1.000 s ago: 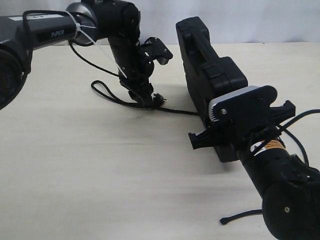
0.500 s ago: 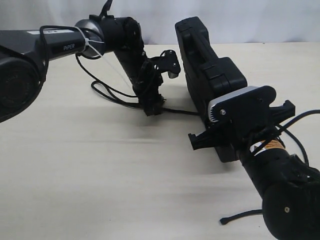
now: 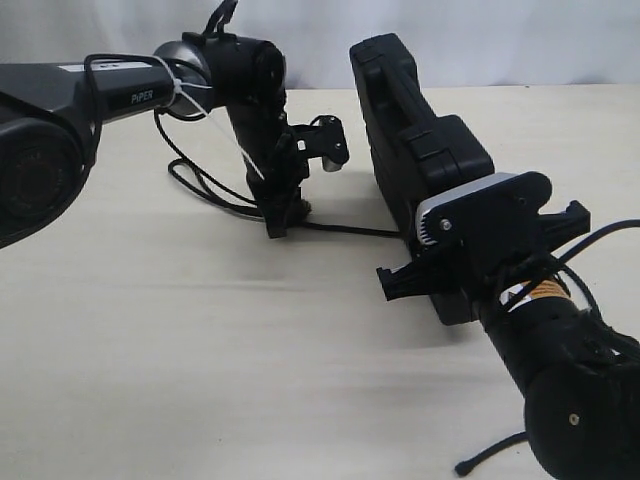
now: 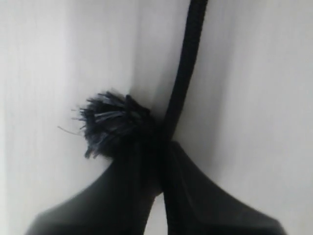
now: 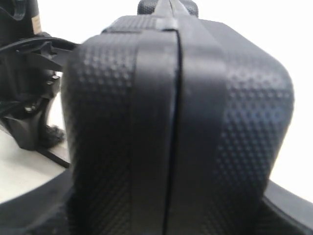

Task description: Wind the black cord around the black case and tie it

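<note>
The left gripper (image 4: 161, 156) is clenching the black cord (image 4: 188, 63) just behind its frayed end (image 4: 115, 122), low over the table (image 3: 150, 330), left of the black case (image 3: 410, 130). The right gripper (image 3: 485, 250) is clamping the case, which is standing on edge. With so short a bite, tension could pull the cord free, and a hard tug could tip the case. The case is sitting closed, its contents hidden

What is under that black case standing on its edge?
The black cord runs across the table to the foot of the case. Whether it passes underneath is hidden by the case itself and the right gripper.
</note>
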You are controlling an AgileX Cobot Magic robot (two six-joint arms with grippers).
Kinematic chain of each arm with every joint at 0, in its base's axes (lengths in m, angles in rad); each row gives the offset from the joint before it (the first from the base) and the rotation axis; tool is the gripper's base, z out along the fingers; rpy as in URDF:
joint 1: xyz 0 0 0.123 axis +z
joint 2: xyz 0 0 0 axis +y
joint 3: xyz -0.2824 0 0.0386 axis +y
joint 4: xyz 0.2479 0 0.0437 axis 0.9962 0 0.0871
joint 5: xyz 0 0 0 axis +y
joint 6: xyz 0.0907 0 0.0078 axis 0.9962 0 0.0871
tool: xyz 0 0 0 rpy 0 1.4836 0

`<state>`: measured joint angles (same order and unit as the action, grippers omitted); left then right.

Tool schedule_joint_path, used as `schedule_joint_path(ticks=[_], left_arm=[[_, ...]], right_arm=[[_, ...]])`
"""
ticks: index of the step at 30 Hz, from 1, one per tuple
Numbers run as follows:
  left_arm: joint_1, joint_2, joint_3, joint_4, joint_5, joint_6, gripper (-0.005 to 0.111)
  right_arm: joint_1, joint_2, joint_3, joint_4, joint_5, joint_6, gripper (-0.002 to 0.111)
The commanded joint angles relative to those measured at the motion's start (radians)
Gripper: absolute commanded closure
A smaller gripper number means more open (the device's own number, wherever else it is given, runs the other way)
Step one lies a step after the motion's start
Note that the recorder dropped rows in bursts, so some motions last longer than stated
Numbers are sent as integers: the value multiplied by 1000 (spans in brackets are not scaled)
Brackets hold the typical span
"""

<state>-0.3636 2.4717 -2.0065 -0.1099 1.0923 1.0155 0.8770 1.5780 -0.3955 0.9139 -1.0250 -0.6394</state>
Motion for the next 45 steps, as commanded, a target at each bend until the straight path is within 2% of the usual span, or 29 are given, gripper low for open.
schedule_joint_path(ticks=[1,7,12,19,20,24,25,30,33,34,35,39,40,43,45], left_arm=[[1,3,6,148,70,-72,107],[1,3,6,313,84,-130,107],[-10,3,6,309,61,-190,107],[-14,3,6,331,77,-530,107],[-14,3,4,356,77,-648,106],[-14,3,4,363,87,-747,93],[-14,3,4,363,96,-781,80],[-14,-3,4,396,129,-811,55],[-14,-55,2,397,129,-875,48],[-10,-81,-2,397,129,-969,49],[-1,-119,-2,384,129,-1144,49],[40,-169,-2,358,129,-1473,49],[66,-175,0,291,129,-1572,49],[101,-175,21,137,129,-1754,49],[101,-175,60,69,129,-1828,49]], right_arm=[[-4,-5,-5,5,-38,-12,104],[-4,-5,-5,5,-38,-12,104],[-4,-5,-5,-10,-6,-12,104],[-4,-5,-5,-39,27,4,104],[-4,-5,-5,-39,27,4,104],[-4,-5,-5,-39,38,8,104],[-4,-5,-5,-39,51,8,104],[-4,-5,-5,-39,64,8,104],[-4,-5,-5,-39,62,8,104],[-4,-5,-5,-39,62,8,104],[-4,-5,-5,-39,66,8,104],[-4,-5,-5,-39,71,8,104],[-4,-5,-5,-39,71,8,104],[-4,-5,-5,-41,70,8,104],[-4,-5,-5,-43,66,8,104]])
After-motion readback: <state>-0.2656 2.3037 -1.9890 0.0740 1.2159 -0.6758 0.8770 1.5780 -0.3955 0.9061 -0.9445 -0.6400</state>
